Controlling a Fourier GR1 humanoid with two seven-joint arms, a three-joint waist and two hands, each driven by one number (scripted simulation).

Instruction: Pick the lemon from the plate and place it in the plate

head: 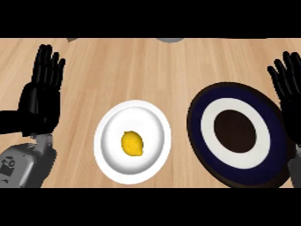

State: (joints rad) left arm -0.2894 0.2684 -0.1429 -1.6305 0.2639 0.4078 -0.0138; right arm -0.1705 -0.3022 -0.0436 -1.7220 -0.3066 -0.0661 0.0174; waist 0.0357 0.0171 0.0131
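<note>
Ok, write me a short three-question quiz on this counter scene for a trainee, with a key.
1. True or false: the lemon lies on the white plate.
2. Which plate is nearer the right hand? A) the white plate B) the dark plate with the blue and white rings
3. Fill in: both the left hand and the right hand show ____ fingers, holding nothing.

Key:
1. True; it sits slightly below the plate's middle.
2. B; the dark plate lies to the right of the white one, its rim next to the right hand.
3. Straight; each hand stays open near its own side of the view.
</note>
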